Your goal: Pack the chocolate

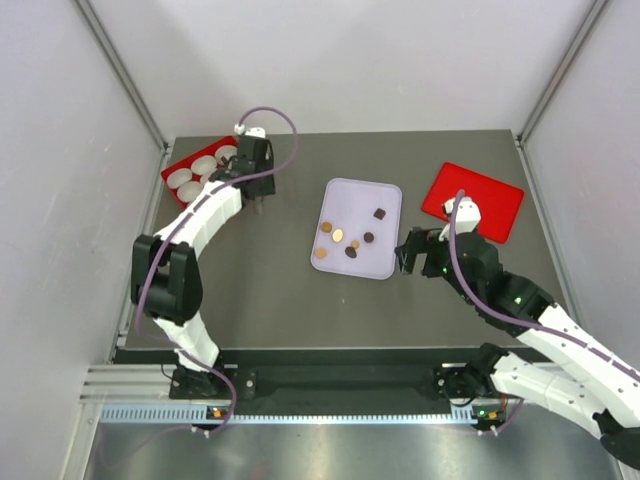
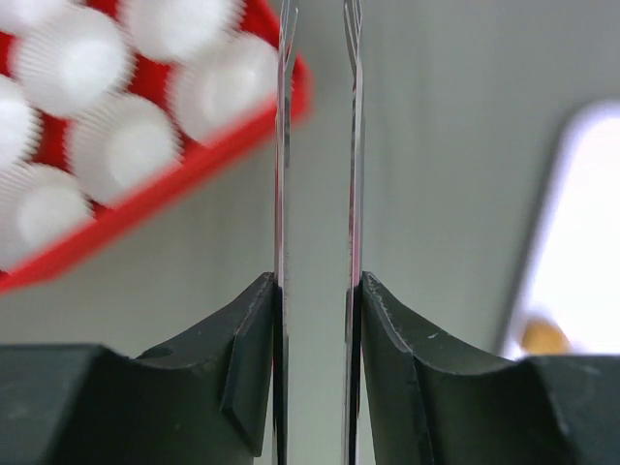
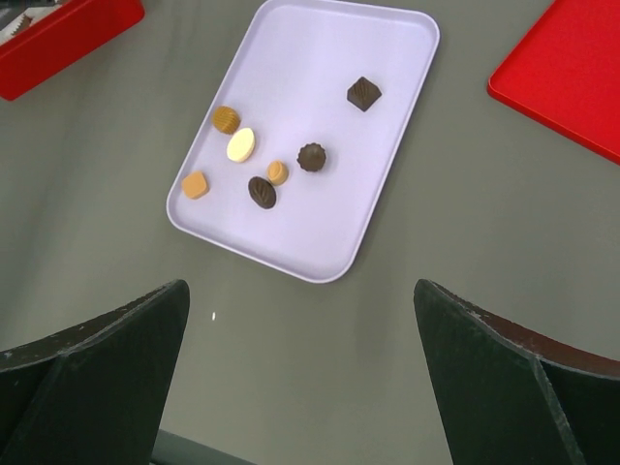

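Judged pre-pick: right gripper [image 3: 298, 287] spread wide at right side of lilac rectangular tray [image 3: 320, 58] of small brown and caramel chocolates [image 3: 311, 156], left gripper [image 2: 319, 97] barely parted, empty; needs descent onto one.

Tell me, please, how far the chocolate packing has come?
Done: one dark chocolate is in a paper cup in the red box. In hand: nothing; the left gripper is beside that box with nothing between its fingers, and the right gripper is wide open near the lavender tray. Left: all seven chocolates seen on that tray.
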